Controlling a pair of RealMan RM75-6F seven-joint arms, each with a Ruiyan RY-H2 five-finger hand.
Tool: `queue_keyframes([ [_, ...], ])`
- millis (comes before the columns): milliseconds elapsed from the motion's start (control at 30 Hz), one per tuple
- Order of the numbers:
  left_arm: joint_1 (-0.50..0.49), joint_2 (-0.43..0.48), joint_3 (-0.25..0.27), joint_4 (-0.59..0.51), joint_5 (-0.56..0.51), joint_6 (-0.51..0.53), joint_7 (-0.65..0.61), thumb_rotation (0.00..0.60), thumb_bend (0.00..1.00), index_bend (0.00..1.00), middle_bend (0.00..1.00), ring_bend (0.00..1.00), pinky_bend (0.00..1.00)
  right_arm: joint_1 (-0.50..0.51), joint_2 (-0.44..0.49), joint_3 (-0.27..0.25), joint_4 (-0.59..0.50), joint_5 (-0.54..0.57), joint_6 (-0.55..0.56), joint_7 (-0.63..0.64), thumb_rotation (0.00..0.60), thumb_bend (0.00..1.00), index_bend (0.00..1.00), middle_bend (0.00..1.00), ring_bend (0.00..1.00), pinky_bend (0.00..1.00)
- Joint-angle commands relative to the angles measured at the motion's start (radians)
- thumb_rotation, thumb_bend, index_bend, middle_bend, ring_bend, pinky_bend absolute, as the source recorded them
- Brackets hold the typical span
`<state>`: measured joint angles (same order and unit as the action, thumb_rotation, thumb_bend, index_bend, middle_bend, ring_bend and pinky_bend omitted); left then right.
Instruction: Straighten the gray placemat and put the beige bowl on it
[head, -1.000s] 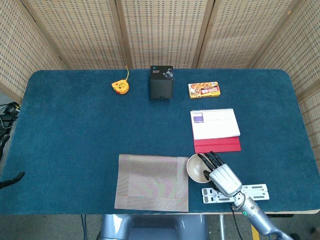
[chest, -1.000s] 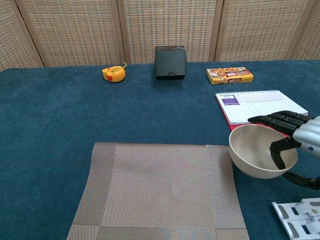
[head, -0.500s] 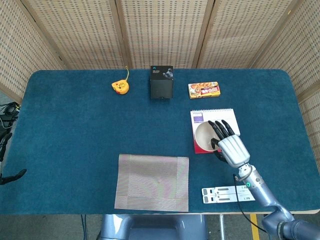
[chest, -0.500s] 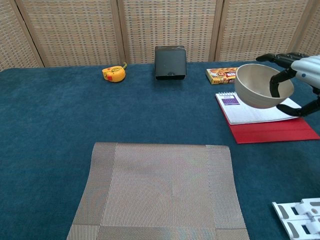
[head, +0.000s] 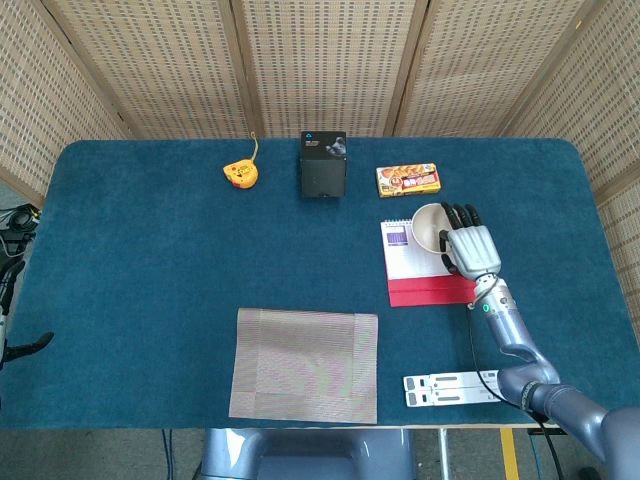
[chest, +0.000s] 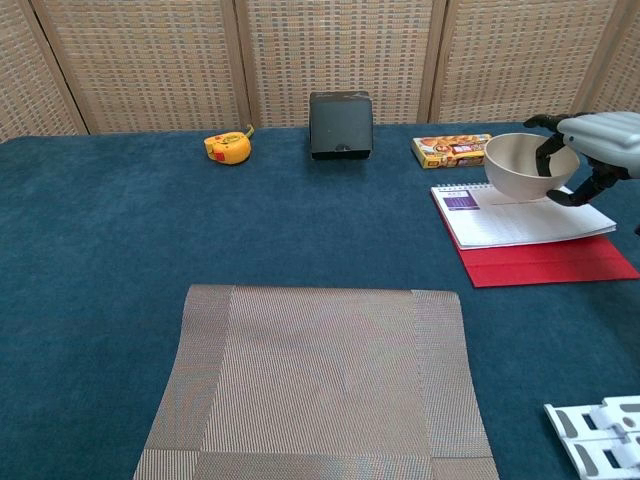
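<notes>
Your right hand (head: 468, 246) grips the beige bowl (chest: 529, 166) by its rim, fingers inside, above the notebook (head: 425, 250); next set it down away from the gray placemat (head: 305, 364) near the tabletop's front edge.

placemat (head: 305, 364): gray, flat, near table edge before you | bowl (chest: 530, 165): beige, upright, raised over far-right side

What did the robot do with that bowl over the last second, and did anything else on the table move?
The right hand kept its grip on the beige bowl and carried it away from the gray placemat, toward the far side of the table, lifting it off the cloth; it now hangs over the notebook. The placemat, tape measure, black box and snack box stayed put. The left hand barely shows.
</notes>
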<state>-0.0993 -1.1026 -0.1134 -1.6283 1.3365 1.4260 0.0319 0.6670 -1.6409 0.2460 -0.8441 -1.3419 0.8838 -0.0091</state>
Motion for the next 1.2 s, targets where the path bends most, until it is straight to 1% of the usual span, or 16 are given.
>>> queue_keyframes([
  [33, -0.003, -0.002, 0.000, 0.001, -0.003, -0.004, 0.004, 0.600, 0.00, 0.00, 0.00, 0.00, 0.00, 0.017, -0.035, -0.005, 0.057, 0.015, -0.024, 0.026, 0.600, 0.60, 0.68, 0.00, 0.00, 0.00],
  [67, -0.004, -0.003, 0.000, 0.001, -0.004, -0.006, 0.006, 0.600, 0.00, 0.00, 0.00, 0.00, 0.00, 0.020, -0.041, -0.008, 0.070, 0.015, -0.026, 0.028, 0.600, 0.54, 0.64, 0.00, 0.00, 0.00],
  [133, -0.004, -0.005, 0.002, 0.001, -0.006, -0.008, 0.010, 0.600, 0.00, 0.00, 0.00, 0.00, 0.00, 0.023, -0.045, -0.016, 0.083, 0.018, -0.041, 0.027, 0.600, 0.28, 0.41, 0.00, 0.00, 0.00],
  [167, -0.005, -0.005, 0.002, 0.000, -0.005, -0.007, 0.012, 0.600, 0.00, 0.00, 0.00, 0.00, 0.00, 0.023, -0.039, -0.018, 0.075, 0.021, -0.046, 0.024, 0.600, 0.12, 0.24, 0.00, 0.00, 0.00],
  [200, -0.004, -0.005, 0.002, -0.001, -0.005, -0.006, 0.014, 0.600, 0.00, 0.00, 0.00, 0.00, 0.00, 0.019, -0.026, -0.020, 0.055, 0.016, -0.029, 0.018, 0.600, 0.03, 0.10, 0.00, 0.00, 0.00],
  [267, -0.004, -0.005, 0.004, -0.002, -0.003, -0.005, 0.015, 0.600, 0.00, 0.00, 0.00, 0.00, 0.00, 0.007, -0.004, -0.029, 0.024, 0.001, 0.012, 0.000, 0.600, 0.00, 0.01, 0.00, 0.00, 0.00],
  [400, -0.004, -0.005, 0.005, -0.002, 0.004, -0.001, 0.009, 0.600, 0.00, 0.00, 0.00, 0.00, 0.00, -0.057, 0.085, -0.059, -0.110, -0.044, 0.136, -0.028, 0.600, 0.00, 0.00, 0.00, 0.00, 0.00],
  [467, -0.008, -0.009, 0.007, 0.005, 0.025, 0.004, 0.001, 0.600, 0.00, 0.00, 0.00, 0.00, 0.00, -0.110, 0.162, -0.082, -0.210, -0.068, 0.212, -0.038, 0.600, 0.00, 0.00, 0.00, 0.00, 0.00],
  [567, -0.014, -0.020, 0.013, 0.022, 0.070, 0.020, -0.028, 0.600, 0.00, 0.00, 0.00, 0.00, 0.00, -0.151, 0.227, -0.100, -0.288, -0.079, 0.258, -0.041, 0.600, 0.00, 0.00, 0.00, 0.00, 0.00],
  [633, -0.018, -0.025, 0.019, 0.033, 0.100, 0.027, -0.044, 0.600, 0.00, 0.00, 0.00, 0.00, 0.00, -0.172, 0.254, -0.108, -0.316, -0.087, 0.286, -0.036, 0.600, 0.00, 0.00, 0.00, 0.00, 0.00],
  [700, -0.030, -0.037, 0.031, 0.060, 0.165, 0.042, -0.061, 0.600, 0.00, 0.02, 0.00, 0.00, 0.00, -0.208, 0.292, -0.123, -0.350, -0.100, 0.331, -0.021, 0.600, 0.00, 0.00, 0.00, 0.00, 0.00],
  [733, -0.058, -0.046, 0.050, 0.076, 0.247, 0.035, -0.074, 0.600, 0.00, 0.04, 0.00, 0.00, 0.00, -0.241, 0.321, -0.143, -0.370, -0.115, 0.368, -0.028, 0.600, 0.00, 0.00, 0.00, 0.00, 0.00],
  [767, -0.075, -0.050, 0.063, 0.096, 0.294, 0.031, -0.090, 0.600, 0.00, 0.06, 0.00, 0.00, 0.00, -0.259, 0.339, -0.156, -0.389, -0.129, 0.393, -0.033, 0.600, 0.00, 0.00, 0.00, 0.00, 0.00],
  [933, -0.184, -0.102, 0.128, 0.212, 0.528, -0.002, -0.147, 0.600, 0.00, 0.18, 0.00, 0.00, 0.00, -0.342, 0.380, -0.190, -0.481, -0.156, 0.500, -0.046, 0.600, 0.00, 0.00, 0.00, 0.00, 0.00],
  [1133, -0.289, -0.188, 0.200, 0.308, 0.679, -0.099, -0.111, 0.600, 0.00, 0.27, 0.00, 0.00, 0.00, -0.416, 0.375, -0.206, -0.547, -0.178, 0.608, -0.088, 0.600, 0.00, 0.00, 0.00, 0.00, 0.00],
  [1200, -0.313, -0.223, 0.211, 0.339, 0.703, -0.115, -0.107, 0.600, 0.00, 0.31, 0.00, 0.00, 0.00, -0.433, 0.370, -0.210, -0.555, -0.182, 0.628, -0.096, 0.600, 0.00, 0.00, 0.00, 0.00, 0.00],
])
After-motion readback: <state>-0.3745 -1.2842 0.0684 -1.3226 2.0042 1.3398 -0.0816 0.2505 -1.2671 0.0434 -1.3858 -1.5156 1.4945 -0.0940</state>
